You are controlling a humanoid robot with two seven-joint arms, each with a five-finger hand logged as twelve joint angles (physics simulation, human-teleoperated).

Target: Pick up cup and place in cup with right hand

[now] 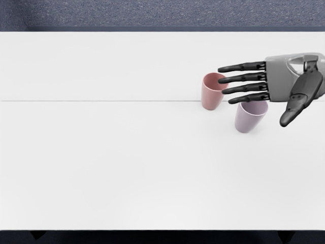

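1. Right robot hand (284,79); 4 fingers (249,78) stretched out and parted, thumb (300,96) held away; wide open, grasping nothing.
2. Pink cup (210,97); upright on the worktop (127,162), its mouth partly covered from view by fingertips.
3. Purple cup (248,121); upright, just beside the pink cup, nearer the worktop's front edge; rim partly hidden under the lowest finger.
4. Step in hand, as judged: lining up a grasp; which cup is to be lifted cannot be told.
5. Handling advice: bring thumb and fingers to opposite walls before closing; squeeze evenly; keep the knuckles clear of the neighbouring rim, lest it tip.
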